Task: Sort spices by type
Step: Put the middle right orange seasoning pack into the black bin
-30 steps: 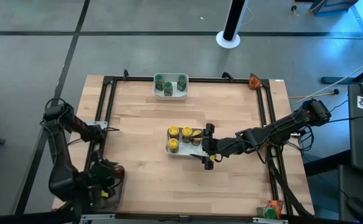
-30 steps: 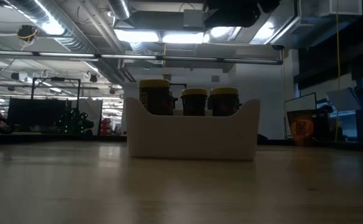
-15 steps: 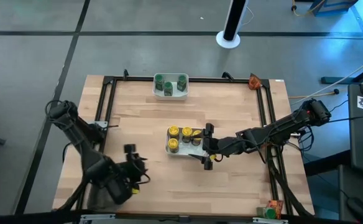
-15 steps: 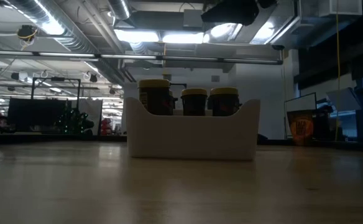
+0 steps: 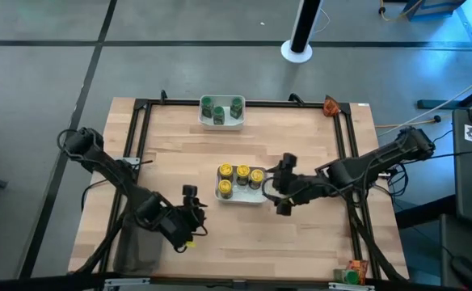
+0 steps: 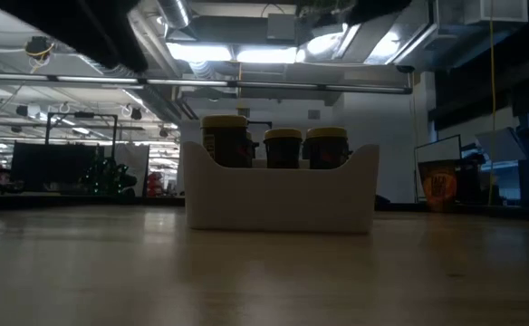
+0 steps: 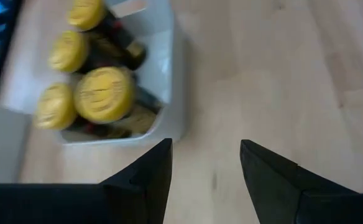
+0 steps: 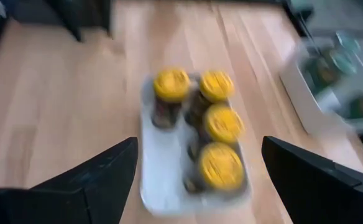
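At the middle of the pale wooden table sits a white rectangular plastic bowl holding four small dark jars with yellow caps — grouped there, I judge, because one sort of spice is being gathered in one container. They stand upright, long axes vertical and caps toward the ceiling; the low view shows their caps rising above the bowl's wall. Against the far edge of the table a second white rectangular bowl holds three small jars with green caps, also upright — the other sort kept well apart from the yellow ones. I can make out a small brown-orange packet at the far right corner of the table

Just beside the yellow-cap bowl, on its right, hangs the right gripper, its dark fingers spread wide with nothing between them; its wrist view looks down onto the four yellow caps. Nearer the front edge and to the left, the left gripper hovers over bare wood, fingers apart and empty, pointing toward that same bowl
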You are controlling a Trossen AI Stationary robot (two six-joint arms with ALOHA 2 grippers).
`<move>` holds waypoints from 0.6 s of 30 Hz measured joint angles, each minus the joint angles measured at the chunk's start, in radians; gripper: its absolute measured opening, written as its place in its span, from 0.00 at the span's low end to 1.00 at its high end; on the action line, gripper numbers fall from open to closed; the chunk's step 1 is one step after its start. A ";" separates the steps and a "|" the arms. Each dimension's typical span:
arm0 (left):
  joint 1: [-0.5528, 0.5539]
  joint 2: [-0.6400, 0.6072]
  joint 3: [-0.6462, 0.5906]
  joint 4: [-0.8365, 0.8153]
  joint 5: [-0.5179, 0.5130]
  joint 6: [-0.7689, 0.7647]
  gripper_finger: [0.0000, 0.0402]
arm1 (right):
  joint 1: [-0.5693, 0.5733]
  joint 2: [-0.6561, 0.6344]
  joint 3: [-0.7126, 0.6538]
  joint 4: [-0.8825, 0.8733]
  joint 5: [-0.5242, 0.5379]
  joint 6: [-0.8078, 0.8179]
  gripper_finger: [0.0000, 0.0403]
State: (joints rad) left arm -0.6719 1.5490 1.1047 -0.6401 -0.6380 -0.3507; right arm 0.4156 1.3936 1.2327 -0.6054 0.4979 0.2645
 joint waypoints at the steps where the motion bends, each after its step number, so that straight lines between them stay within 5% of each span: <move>1: 0.005 -0.002 -0.032 0.063 0.014 0.024 0.43 | 0.000 0.000 0.035 -0.082 -0.001 0.028 0.84; 9: 0.088 -0.004 -0.221 0.490 0.157 0.212 0.43 | -0.003 0.000 0.239 -0.594 -0.006 0.307 0.84; 18: 0.169 -0.004 -0.325 0.831 0.282 0.342 0.43 | -0.003 0.000 0.276 -0.908 -0.209 0.605 0.84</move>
State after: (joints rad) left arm -0.5025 1.5448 0.7800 0.1911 -0.3561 -0.0089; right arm 0.4130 1.3937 1.5085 -1.5136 0.2892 0.8696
